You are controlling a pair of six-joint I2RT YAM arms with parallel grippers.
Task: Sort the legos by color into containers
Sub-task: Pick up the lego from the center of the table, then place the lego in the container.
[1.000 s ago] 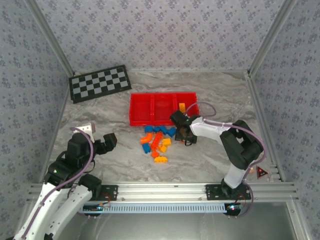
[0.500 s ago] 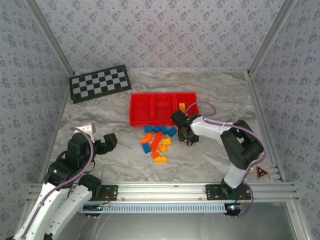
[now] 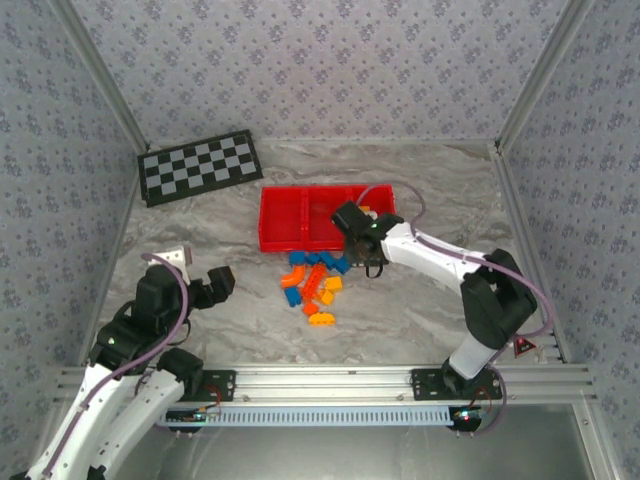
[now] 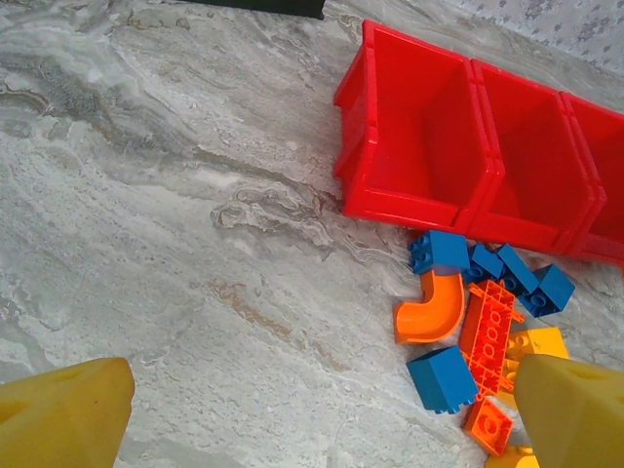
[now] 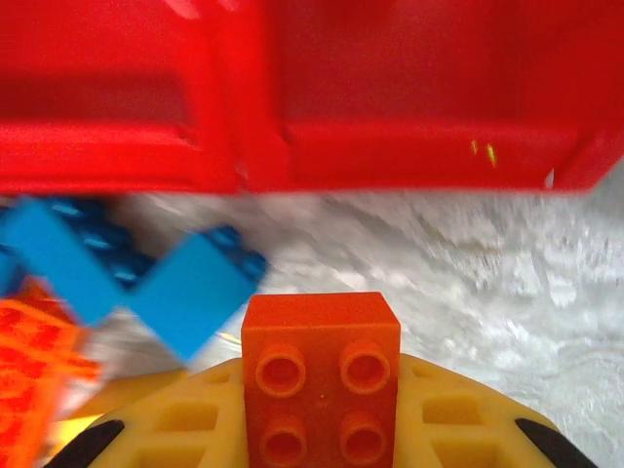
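Observation:
My right gripper [image 3: 357,228] hovers at the front wall of the red tray [image 3: 285,215], near the divider between its middle and right containers. It is shut on a red-orange lego [image 5: 322,375], studs facing the camera, between yellow pads [image 5: 180,419]. Just ahead of it are the tray's front wall [image 5: 390,156] and blue legos [image 5: 185,292] on the table. The loose pile of blue, red-orange and yellow-orange legos [image 3: 315,285] lies in front of the tray. My left gripper [image 3: 198,270] rests open, far to the left of the pile. Its yellow fingertips [image 4: 63,414] frame bare table, with the pile [image 4: 478,322] and tray [image 4: 419,127] beyond.
A black-and-grey checkerboard [image 3: 200,166] lies at the back left. Patterned walls enclose the marble table on three sides, and a metal rail [image 3: 330,380] runs along the near edge. Open table lies left of the pile and right of the tray.
My right gripper has shut on the red-orange lego at the pile's right edge and carried it up and left toward the tray's front wall. The left arm has stayed still.

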